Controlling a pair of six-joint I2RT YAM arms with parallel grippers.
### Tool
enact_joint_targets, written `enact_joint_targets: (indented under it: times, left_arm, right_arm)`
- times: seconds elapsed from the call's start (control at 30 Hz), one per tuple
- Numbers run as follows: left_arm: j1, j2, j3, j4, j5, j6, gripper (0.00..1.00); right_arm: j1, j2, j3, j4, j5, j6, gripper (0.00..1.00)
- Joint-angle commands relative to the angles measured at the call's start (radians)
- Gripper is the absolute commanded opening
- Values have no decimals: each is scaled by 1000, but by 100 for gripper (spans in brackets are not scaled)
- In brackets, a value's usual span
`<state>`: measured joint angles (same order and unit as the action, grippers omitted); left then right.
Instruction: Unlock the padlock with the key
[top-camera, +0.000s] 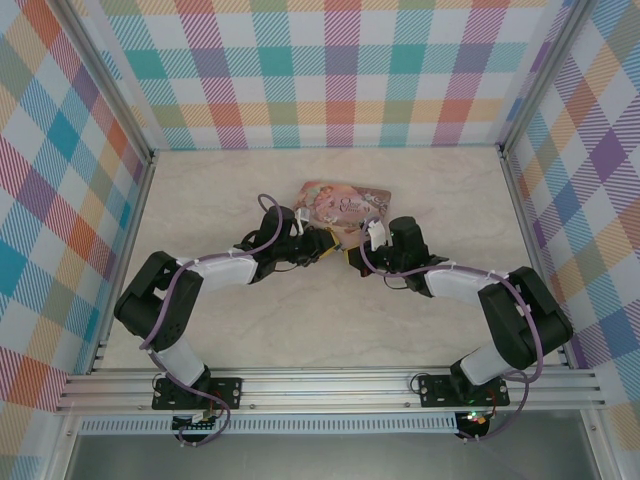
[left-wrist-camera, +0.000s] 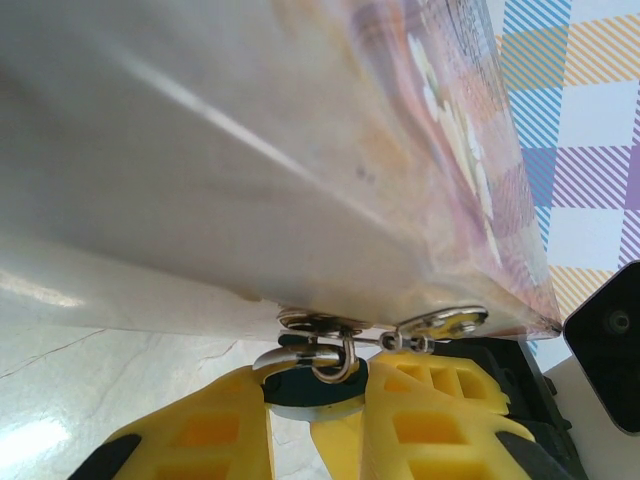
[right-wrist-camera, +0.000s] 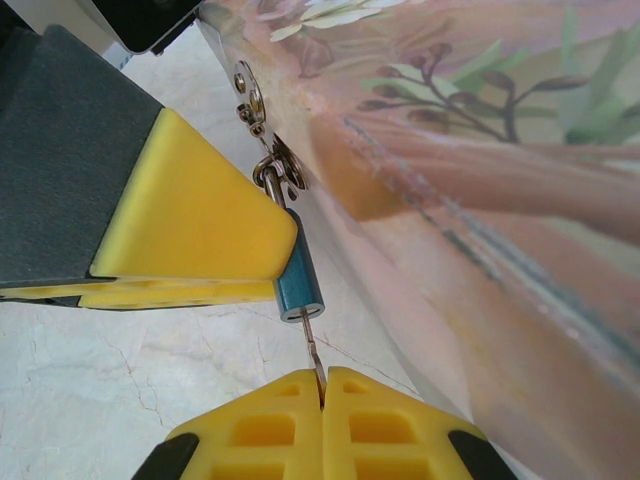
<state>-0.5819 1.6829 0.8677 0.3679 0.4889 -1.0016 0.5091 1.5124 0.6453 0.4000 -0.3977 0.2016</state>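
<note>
From above, my two arms bend in from the near corners and meet in the middle of the pale marbled tabletop (top-camera: 250, 330). My left claw (top-camera: 322, 244) and my right claw (top-camera: 351, 258) sit tip to tip at the near edge of the pink tin (top-camera: 345, 200). Checked walls (top-camera: 340, 70) in many colours stand on three sides, and a metal rail (top-camera: 330, 385) carries my bases.

On my left wrist, the tin's side looms overhead, blurred. Below it my two yellow fingers (left-wrist-camera: 200, 435) stand a little apart with the padlock (left-wrist-camera: 308, 388) nipped between them, so my left claw is closed on its body. I see the padlock nearly end-on here. Its silvery shackle (left-wrist-camera: 335, 365) hooks up through a ring of the hasp (left-wrist-camera: 440, 322) on the tin's lower edge.

On my right wrist, the padlock's blue-teal body hangs just beside the tin's corner. Its long axis runs from the shackle at upper left down to the right, with the keyhole end pointing at my right claw. One yellow finger of my left claw presses its flank. My right claw's fingers are pressed fully together on the key (right-wrist-camera: 313, 350). The key's thin dark shaft runs in line with the padlock, its tip at the keyhole face; whether it is inside I cannot tell
</note>
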Motion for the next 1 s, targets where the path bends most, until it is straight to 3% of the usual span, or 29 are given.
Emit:
enact_joint_targets:
  times: [0.0, 0.43, 0.63, 0.97]
  left_arm:
    - [-42, 24, 24, -14, 96, -9, 21]
    - [-55, 17, 50, -62, 103, -26, 21]
    - [-58, 21, 48, -64, 105, -22, 21]
    - [-59, 75, 43, -16, 99, -31, 21]
  right_arm:
    - [16, -28, 29, 125, 10, -35, 6]
    - [126, -4, 17, 183, 259, -262, 6]
    - [127, -1, 39, 189, 202, -238, 6]
    - [136, 28, 20, 197, 161, -52, 6]
